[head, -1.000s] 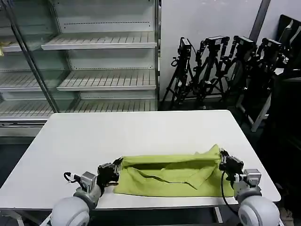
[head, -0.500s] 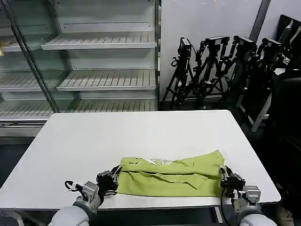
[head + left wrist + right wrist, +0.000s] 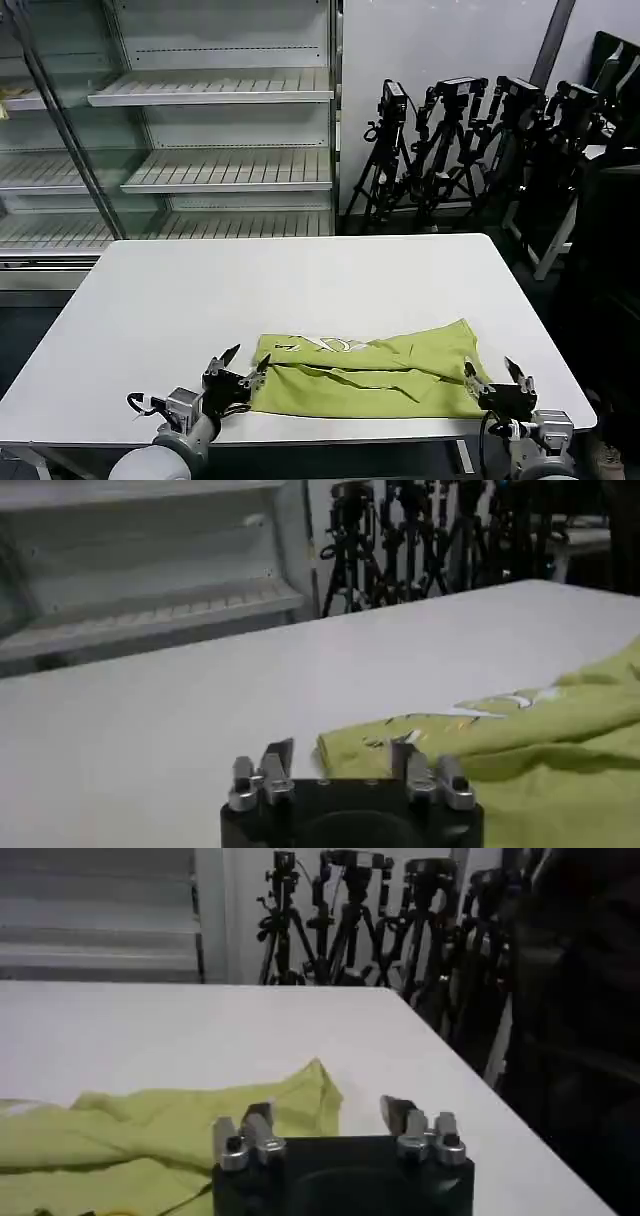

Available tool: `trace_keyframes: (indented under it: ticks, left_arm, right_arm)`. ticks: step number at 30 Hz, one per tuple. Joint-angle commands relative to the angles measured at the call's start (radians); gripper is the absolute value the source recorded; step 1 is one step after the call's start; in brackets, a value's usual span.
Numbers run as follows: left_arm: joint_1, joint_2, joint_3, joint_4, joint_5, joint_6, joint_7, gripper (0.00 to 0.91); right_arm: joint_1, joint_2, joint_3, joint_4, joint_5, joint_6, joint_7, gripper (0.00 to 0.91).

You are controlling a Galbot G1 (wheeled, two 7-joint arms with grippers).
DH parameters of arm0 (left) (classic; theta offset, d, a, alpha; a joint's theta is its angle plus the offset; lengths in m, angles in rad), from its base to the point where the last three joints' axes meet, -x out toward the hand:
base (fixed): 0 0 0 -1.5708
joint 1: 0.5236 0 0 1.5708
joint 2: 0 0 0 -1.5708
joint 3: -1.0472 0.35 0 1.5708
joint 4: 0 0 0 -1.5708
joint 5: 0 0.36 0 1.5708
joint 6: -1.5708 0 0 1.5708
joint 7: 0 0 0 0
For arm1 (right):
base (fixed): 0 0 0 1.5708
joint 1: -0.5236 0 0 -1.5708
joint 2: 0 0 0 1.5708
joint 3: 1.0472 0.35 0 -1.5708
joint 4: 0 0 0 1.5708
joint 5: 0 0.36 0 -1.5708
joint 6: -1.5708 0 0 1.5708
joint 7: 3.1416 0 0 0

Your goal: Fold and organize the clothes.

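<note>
T-shirt [image 3: 365, 375], yellow-green, folded into a long strip near the front edge of the white table [image 3: 200, 290], lower middle of the head view. Left gripper [image 3: 240, 362] low at its left end, fingers spread wide, holding nothing. Right gripper [image 3: 494, 374] low at its right end, fingers wide too.

Counts being taken on and around the table

One T-shirt [image 3: 365, 375] is being shown on one white table [image 3: 300, 280], two open grippers, left [image 3: 238, 364] and right [image 3: 492, 375], are being seen, and one shelving unit [image 3: 200, 130] is being counted behind.
</note>
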Motion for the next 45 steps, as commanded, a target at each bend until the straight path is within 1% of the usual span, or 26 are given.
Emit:
trace_keyframes:
  ticks: [1, 3, 7, 15, 16, 17, 18, 19, 20, 21, 31, 39, 41, 43, 45]
  left_arm:
    - [-0.018, -0.122, 0.021, 0.041, -0.175, 0.014, -0.077, 0.907]
    - [-0.032, -0.144, 0.031, 0.067, -0.190, 0.013, -0.080, 0.907]
    - [-0.063, -0.180, 0.042, 0.124, -0.214, 0.013, -0.085, 0.907]
    - [-0.103, -0.206, 0.055, 0.184, -0.192, 0.006, -0.088, 0.907]
    - [-0.104, -0.207, 0.057, 0.185, -0.191, 0.006, -0.089, 0.746]
    - [-0.105, -0.206, 0.063, 0.187, -0.191, 0.004, -0.091, 0.615]
    - [-0.105, -0.206, 0.065, 0.188, -0.190, 0.003, -0.091, 0.363]
    - [-0.105, -0.206, 0.069, 0.191, -0.186, 0.002, -0.092, 0.262]
    - [-0.104, -0.205, 0.073, 0.193, -0.184, -0.001, -0.092, 0.091]
    - [-0.104, -0.205, 0.073, 0.194, -0.184, -0.007, -0.092, 0.040]
    - [-0.089, -0.213, 0.069, 0.192, -0.193, -0.022, -0.091, 0.030]
    - [-0.054, -0.210, 0.042, 0.153, -0.207, -0.048, -0.074, 0.030]
    - [-0.042, -0.197, 0.028, 0.141, -0.184, -0.068, -0.074, 0.030]
    - [-0.023, -0.149, -0.001, 0.125, -0.148, -0.101, -0.070, 0.030]
    - [-0.011, -0.108, -0.034, 0.107, -0.154, -0.102, -0.068, 0.030]
  right_arm:
    - [-0.070, 0.024, 0.017, 0.055, -0.018, 0.000, 0.000, 0.907]
    - [-0.085, 0.028, 0.016, 0.062, -0.010, -0.002, -0.001, 0.907]
    - [-0.100, 0.040, 0.025, 0.071, 0.045, -0.022, 0.005, 0.907]
    - [-0.127, 0.050, 0.036, 0.088, 0.060, -0.020, 0.003, 0.907]
    - [-0.124, 0.053, 0.035, 0.087, 0.060, -0.020, 0.004, 0.907]
    - [-0.118, 0.055, 0.031, 0.086, 0.059, -0.020, 0.005, 0.907]
    - [-0.116, 0.056, 0.029, 0.087, 0.059, -0.020, 0.005, 0.907]
    - [-0.114, 0.058, 0.026, 0.089, 0.059, -0.021, 0.006, 0.907]
    - [-0.114, 0.060, 0.024, 0.092, 0.059, -0.021, 0.006, 0.907]
    - [-0.115, 0.061, 0.024, 0.094, 0.059, -0.021, 0.006, 0.907]
    - [-0.130, 0.065, 0.032, 0.109, 0.069, -0.019, 0.005, 0.907]
    - [-0.140, 0.064, 0.033, 0.125, 0.068, -0.019, 0.007, 0.907]
    - [-0.142, 0.064, 0.033, 0.128, 0.068, -0.018, 0.008, 0.907]
    - [-0.146, 0.063, 0.035, 0.132, 0.069, -0.016, 0.007, 0.907]
    - [-0.146, 0.062, 0.036, 0.134, 0.070, -0.015, 0.007, 0.907]
